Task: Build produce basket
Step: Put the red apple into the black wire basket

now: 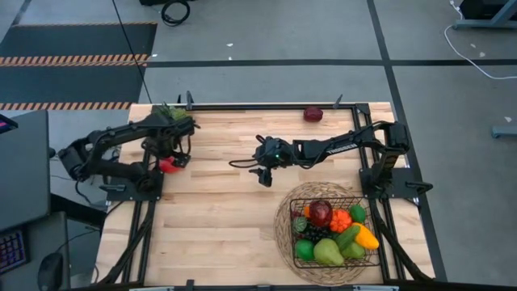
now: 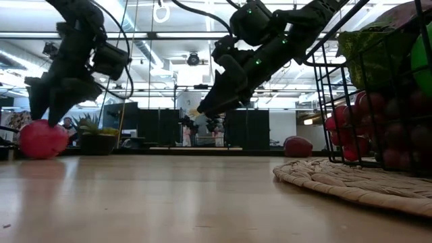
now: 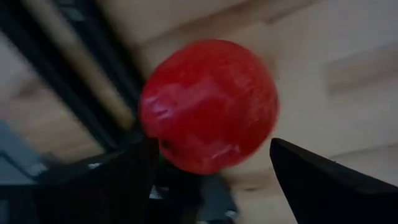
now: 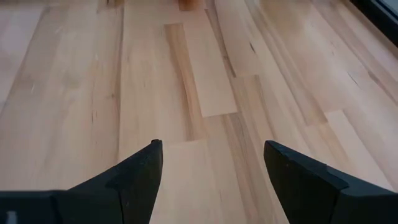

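Observation:
A round red fruit (image 3: 208,106) rests on the wooden table near its left edge (image 1: 168,165). My left gripper (image 3: 212,142) hangs open just above it, pointing down, one finger on either side; I see no touch in the low view (image 2: 48,111). My right gripper (image 4: 212,144) is open over bare boards at mid-table (image 1: 263,176), slanting down toward the table's left. The black wire basket (image 1: 295,206) stands on a round woven mat (image 1: 283,238) at the near right, holding several pieces of produce (image 1: 331,230).
A dark red fruit (image 1: 313,114) lies by the far edge. A leafy green piece (image 1: 172,113) sits at the far left corner beside the left arm. Black frame rails (image 1: 242,106) border the table. Bare boards span the middle and near left.

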Robot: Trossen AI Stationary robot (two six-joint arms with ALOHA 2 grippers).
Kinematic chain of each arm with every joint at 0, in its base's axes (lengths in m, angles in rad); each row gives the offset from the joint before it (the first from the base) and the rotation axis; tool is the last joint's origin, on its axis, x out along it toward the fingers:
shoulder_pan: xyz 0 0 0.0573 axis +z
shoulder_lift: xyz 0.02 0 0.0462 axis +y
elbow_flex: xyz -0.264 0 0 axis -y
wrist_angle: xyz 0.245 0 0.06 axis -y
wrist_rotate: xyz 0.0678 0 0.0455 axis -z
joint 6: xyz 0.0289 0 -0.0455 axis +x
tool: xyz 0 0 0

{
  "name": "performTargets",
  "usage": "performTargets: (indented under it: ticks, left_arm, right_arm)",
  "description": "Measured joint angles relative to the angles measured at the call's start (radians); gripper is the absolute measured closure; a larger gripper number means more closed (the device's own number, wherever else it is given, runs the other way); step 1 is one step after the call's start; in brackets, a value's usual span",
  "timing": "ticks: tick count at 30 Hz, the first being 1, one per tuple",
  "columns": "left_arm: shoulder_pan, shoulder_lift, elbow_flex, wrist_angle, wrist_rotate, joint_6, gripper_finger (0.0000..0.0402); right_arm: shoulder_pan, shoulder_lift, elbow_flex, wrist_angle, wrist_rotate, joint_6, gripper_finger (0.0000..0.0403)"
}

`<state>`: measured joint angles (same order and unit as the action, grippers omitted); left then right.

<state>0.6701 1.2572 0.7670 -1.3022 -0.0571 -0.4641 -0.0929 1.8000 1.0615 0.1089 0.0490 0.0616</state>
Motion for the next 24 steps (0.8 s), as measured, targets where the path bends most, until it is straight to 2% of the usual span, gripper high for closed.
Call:
performTargets:
  ticks: [4,8,16,24]
  left_arm:
    - [0.0,0.052,0.011,0.01,0.097,-0.002,0.0089]
    - [-0.009,0.089,0.011,0.009,0.107,-0.021,0.0096]
    - [-0.046,0.13,0.014,0.048,0.093,-0.025,0.0099]
    - [-0.047,0.128,0.013,0.066,0.019,0.005,0.01]
  right_arm:
    - [0.0,0.0,0.0,0.0,0.0,0.001,0.0118]
    - [0.002,0.0,0.0,-0.012,-0.004,0.013,0.0118]
    - [0.006,0.0,0.0,-0.046,-0.021,0.015,0.0118]
    - [0.013,0.0,0.0,-0.061,-0.021,0.018,0.0118]
